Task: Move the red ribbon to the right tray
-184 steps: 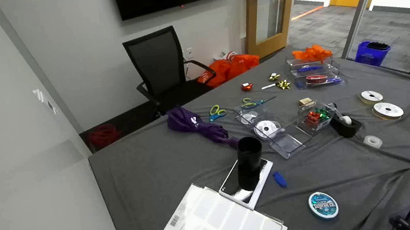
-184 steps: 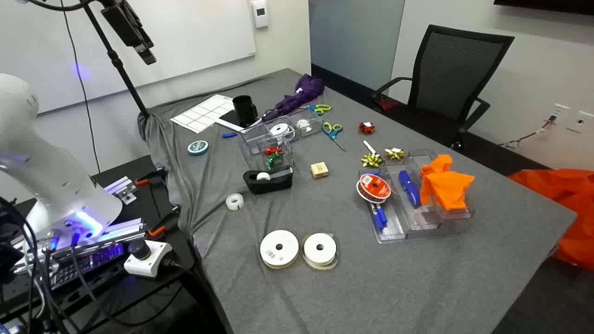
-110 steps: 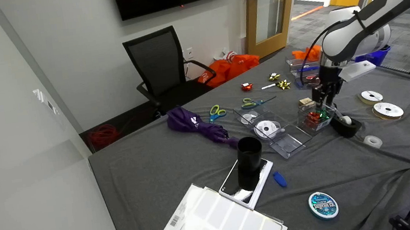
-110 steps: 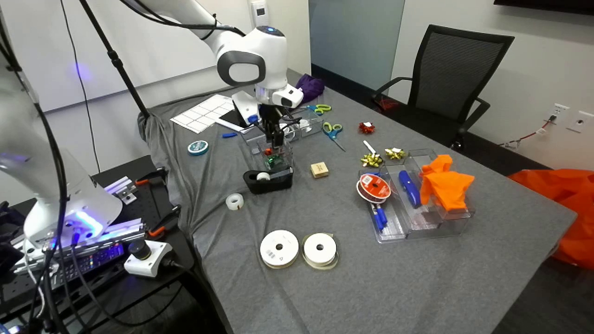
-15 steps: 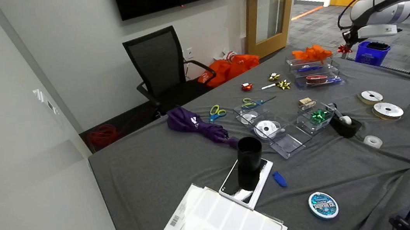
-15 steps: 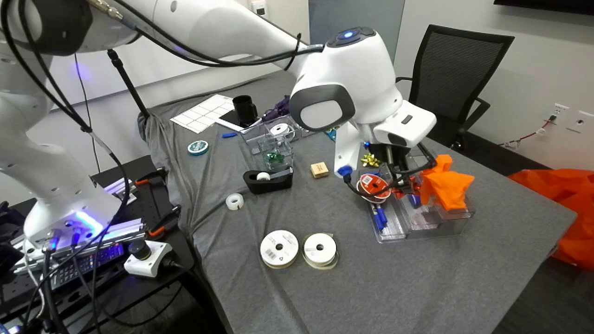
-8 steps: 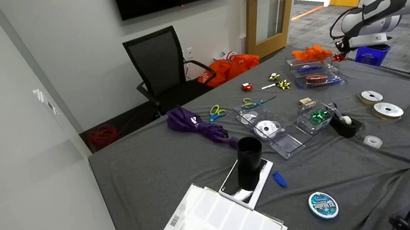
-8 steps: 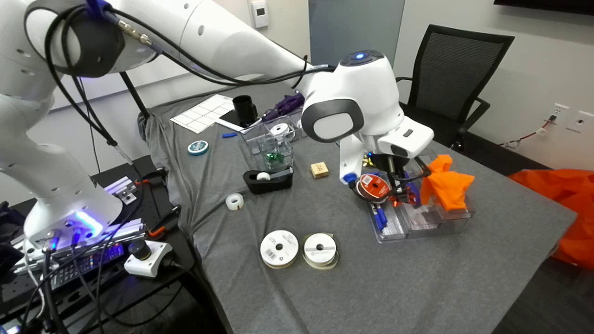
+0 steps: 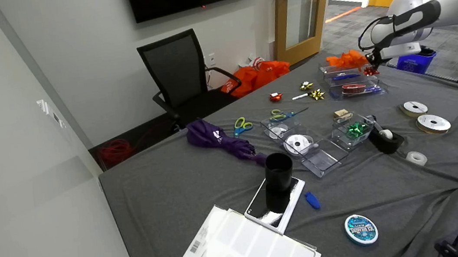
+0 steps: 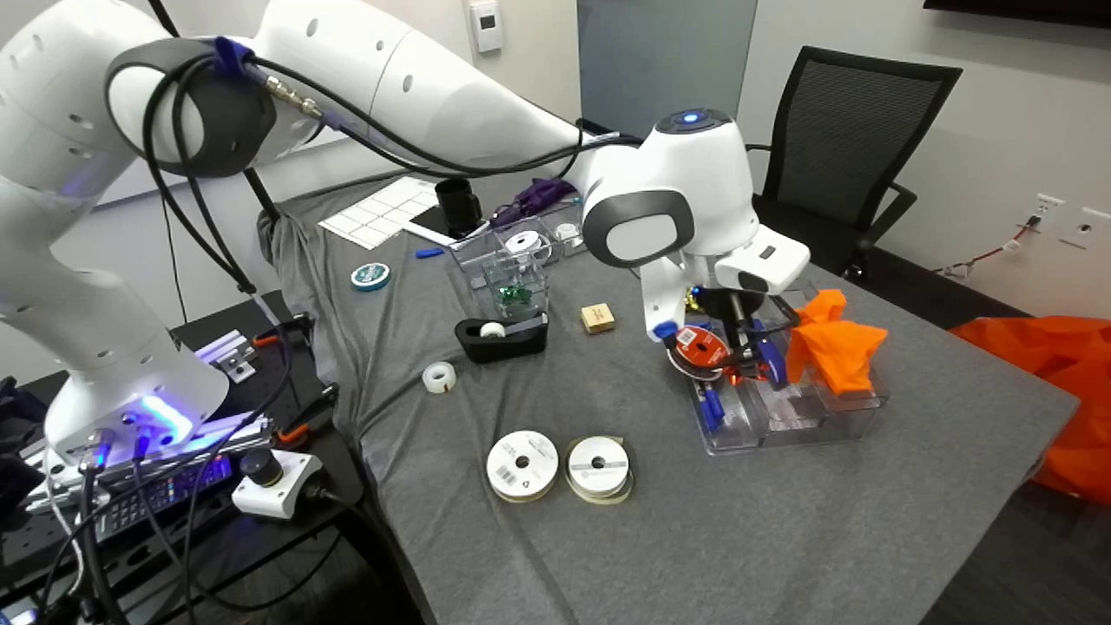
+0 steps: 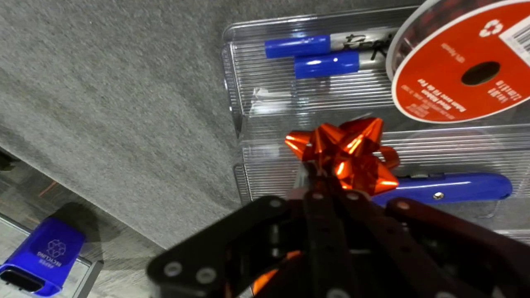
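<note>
Shiny red bow (image 11: pixel 352 151) over clear, compartmented tray (image 11: pixel 447 151)

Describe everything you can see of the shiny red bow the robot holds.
The red bow is a cluster of shiny loops, some coming to points, that look like metallic foil, glinting orange where light catches them. The pincer grips it over the see-through tray; in the wrist view it overlaps a blue tool. Its far side is hidden, and I can't tell whether it touches the tray.

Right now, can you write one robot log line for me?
Gripper: holding red bow | Place: over clear tray with blue-capped markers | Release: not yet | Tray contact: can't tell
</note>
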Controlling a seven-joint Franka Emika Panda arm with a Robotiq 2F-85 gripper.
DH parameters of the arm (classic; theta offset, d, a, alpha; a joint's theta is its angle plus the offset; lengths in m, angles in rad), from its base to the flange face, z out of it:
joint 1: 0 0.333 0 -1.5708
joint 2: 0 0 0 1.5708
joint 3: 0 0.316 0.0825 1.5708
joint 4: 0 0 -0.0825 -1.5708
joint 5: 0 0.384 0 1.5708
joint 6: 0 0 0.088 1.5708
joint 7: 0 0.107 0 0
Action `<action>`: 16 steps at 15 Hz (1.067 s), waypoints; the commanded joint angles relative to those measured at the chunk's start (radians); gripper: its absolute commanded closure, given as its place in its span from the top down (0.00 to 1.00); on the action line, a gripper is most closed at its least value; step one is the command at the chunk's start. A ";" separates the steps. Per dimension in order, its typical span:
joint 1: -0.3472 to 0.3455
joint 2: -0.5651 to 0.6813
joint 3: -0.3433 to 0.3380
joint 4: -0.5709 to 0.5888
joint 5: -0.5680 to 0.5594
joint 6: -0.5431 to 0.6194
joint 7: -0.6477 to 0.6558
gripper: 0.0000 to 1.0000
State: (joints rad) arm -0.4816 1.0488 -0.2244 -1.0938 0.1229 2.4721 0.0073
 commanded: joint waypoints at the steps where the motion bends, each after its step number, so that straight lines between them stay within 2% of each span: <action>1: -0.009 0.040 0.001 0.083 -0.041 -0.060 -0.008 0.27; 2: -0.005 0.023 -0.003 0.038 -0.032 -0.039 -0.028 0.32; 7: -0.016 -0.022 0.039 -0.004 -0.007 -0.047 -0.106 0.68; 11: -0.023 -0.099 0.096 -0.073 0.027 -0.063 -0.161 0.95; 12: -0.027 -0.135 0.119 -0.107 0.045 -0.083 -0.181 1.00; 16: -0.036 -0.251 0.159 -0.249 0.088 -0.130 -0.241 1.00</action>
State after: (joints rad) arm -0.4945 0.9302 -0.1080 -1.1638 0.1794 2.3698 -0.1606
